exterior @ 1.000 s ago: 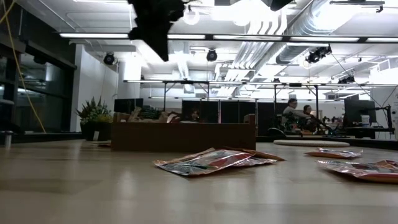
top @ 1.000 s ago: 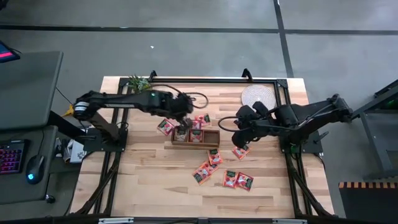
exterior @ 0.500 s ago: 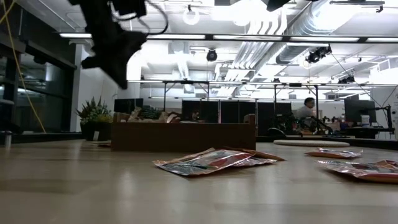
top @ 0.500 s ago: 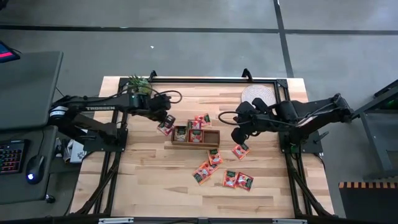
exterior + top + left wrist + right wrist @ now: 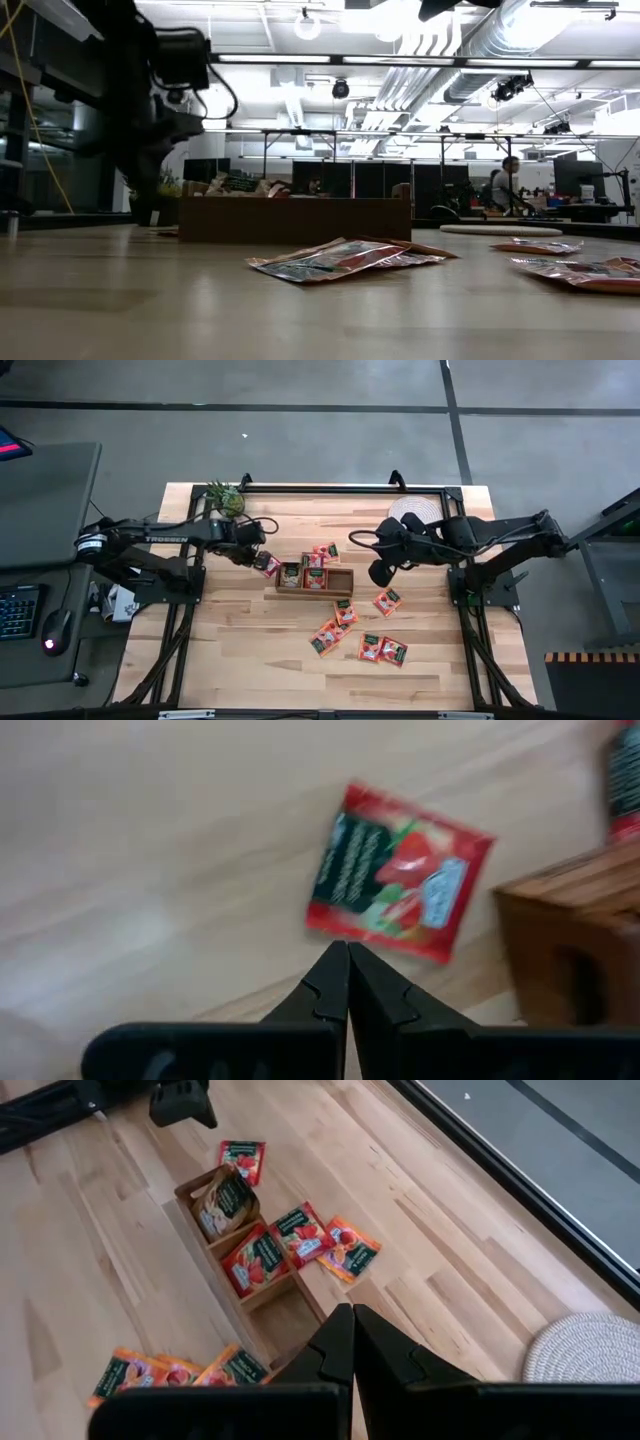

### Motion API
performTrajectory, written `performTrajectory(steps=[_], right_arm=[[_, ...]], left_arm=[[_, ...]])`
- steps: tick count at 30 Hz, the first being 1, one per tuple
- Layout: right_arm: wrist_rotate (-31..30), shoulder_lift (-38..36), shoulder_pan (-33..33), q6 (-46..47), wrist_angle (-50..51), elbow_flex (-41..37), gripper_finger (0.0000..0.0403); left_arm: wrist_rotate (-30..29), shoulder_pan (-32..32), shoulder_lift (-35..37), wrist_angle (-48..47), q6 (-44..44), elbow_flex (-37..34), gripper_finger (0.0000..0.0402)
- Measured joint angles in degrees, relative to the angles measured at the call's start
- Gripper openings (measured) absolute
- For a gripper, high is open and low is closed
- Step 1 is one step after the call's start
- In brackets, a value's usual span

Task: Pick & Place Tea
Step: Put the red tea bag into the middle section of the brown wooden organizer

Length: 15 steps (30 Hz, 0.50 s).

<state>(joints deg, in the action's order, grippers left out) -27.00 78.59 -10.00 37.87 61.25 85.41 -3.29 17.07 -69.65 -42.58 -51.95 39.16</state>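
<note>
Hovering just left of the wooden box [image 5: 314,579], the left gripper [image 5: 256,555] has its fingers pressed together with nothing between them; the left wrist view shows the closed fingertips [image 5: 347,982] above one tea sachet [image 5: 397,873] lying flat on the table [image 5: 230,650], blurred, with a box corner cut off at the frame edge. The same sachet [image 5: 268,565] lies just beside the box's left end in the high view, partly under the gripper tip. Left arm: stretched level from the table's left edge toward the box. Right gripper [image 5: 380,572]: raised above the table to the right of the box, fingers together and empty, as the right wrist view shows [image 5: 352,1342]. Right arm: reaching in from the right edge, bent at the elbow near the woven mat [image 5: 415,512]. Box contents: sachets in the left and middle compartments [image 5: 235,1230]; the right compartment is empty. Two sachets [image 5: 320,1240] lie against the box's far side; a loose group [image 5: 358,635] lies in front of and right of it. Low view: a dark arm at left, the box front [image 5: 294,220], nearest sachets [image 5: 340,260] seen edge-on. A small plant [image 5: 226,494] stands at the far left corner. A person [image 5: 500,185] shows in the room behind.
</note>
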Motion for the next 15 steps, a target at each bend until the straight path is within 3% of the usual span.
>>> performTrajectory(steps=[6, 15], right_arm=[[0.5, 0.0, 0.0, -0.7, -0.1, 0.0, 0.0], [1.0, 0.0, 0.0, -0.9, -0.3, 0.0, 0.0]], left_arm=[[5.4, 2.9, 0.0, 6.3, 0.6, -4.7, 0.0028], [7.3, 7.5, 0.0, 9.2, 0.2, -6.5, 0.0175]])
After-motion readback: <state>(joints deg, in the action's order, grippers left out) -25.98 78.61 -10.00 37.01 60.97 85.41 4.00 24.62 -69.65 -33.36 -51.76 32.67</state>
